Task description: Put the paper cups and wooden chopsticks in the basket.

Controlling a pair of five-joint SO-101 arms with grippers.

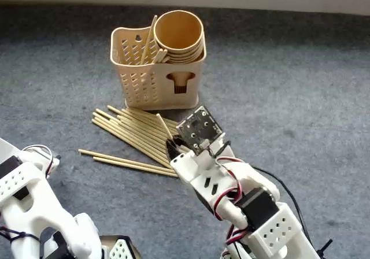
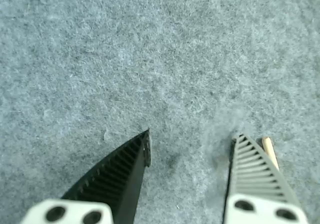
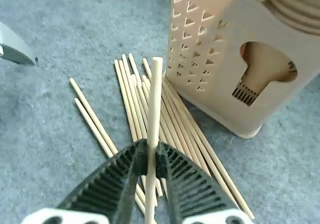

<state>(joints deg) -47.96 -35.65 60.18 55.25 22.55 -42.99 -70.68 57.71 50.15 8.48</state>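
Observation:
A beige basket (image 1: 147, 85) stands on the grey carpet with stacked paper cups (image 1: 179, 33) and a few chopsticks upright inside. A pile of wooden chopsticks (image 1: 130, 130) lies in front of it. My right gripper (image 1: 171, 147) hangs over the pile's near end, shut on a single chopstick (image 1: 165, 127) that tilts up toward the basket. In the right wrist view the gripper (image 3: 151, 145) pinches that chopstick (image 3: 156, 94) above the pile (image 3: 132, 96), near the basket (image 3: 220, 49). My left gripper (image 2: 191, 134) is open over bare carpet, with a chopstick tip (image 2: 269, 148) showing past its pale finger.
Two loose chopsticks (image 1: 124, 161) lie apart from the pile, toward the left arm (image 1: 34, 207) at the front left corner. A pale grey part (image 3: 15, 49) sits at the edge of the right wrist view. Open carpet lies right of the basket.

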